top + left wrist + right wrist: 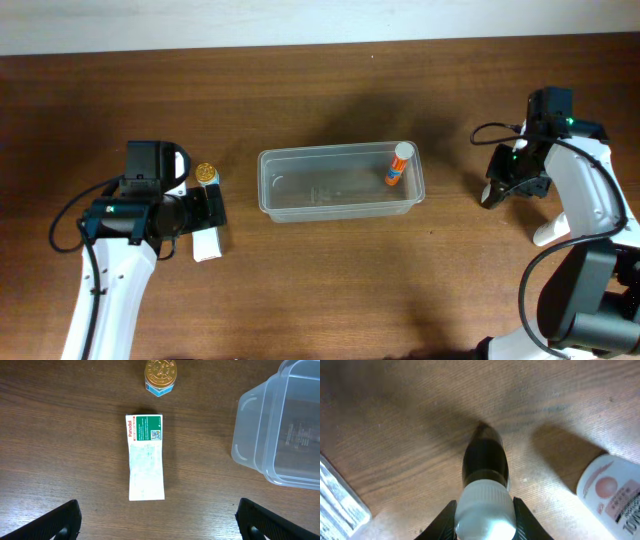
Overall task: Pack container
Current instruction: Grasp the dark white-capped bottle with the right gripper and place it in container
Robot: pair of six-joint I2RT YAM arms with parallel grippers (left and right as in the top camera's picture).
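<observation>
The clear plastic container (300, 200) stands at the table's middle, with an orange-and-white tube (398, 165) upright in its right end. My left gripper (205, 212) is open and empty, hovering over a white and green Panadol box (146, 457) that lies flat on the table. A small gold-capped jar (160, 375) stands just beyond the box, and the container's left end (260, 430) shows in the left wrist view. My right gripper (485, 512) is shut on the white cap of a dark bottle (485, 462) (495, 190), right of the container.
A white bottle with a pink label (612, 490) stands close to the right of the held bottle. The container's corner (340, 497) shows at the left of the right wrist view. The table is brown wood with a white wall (300, 20) at the back.
</observation>
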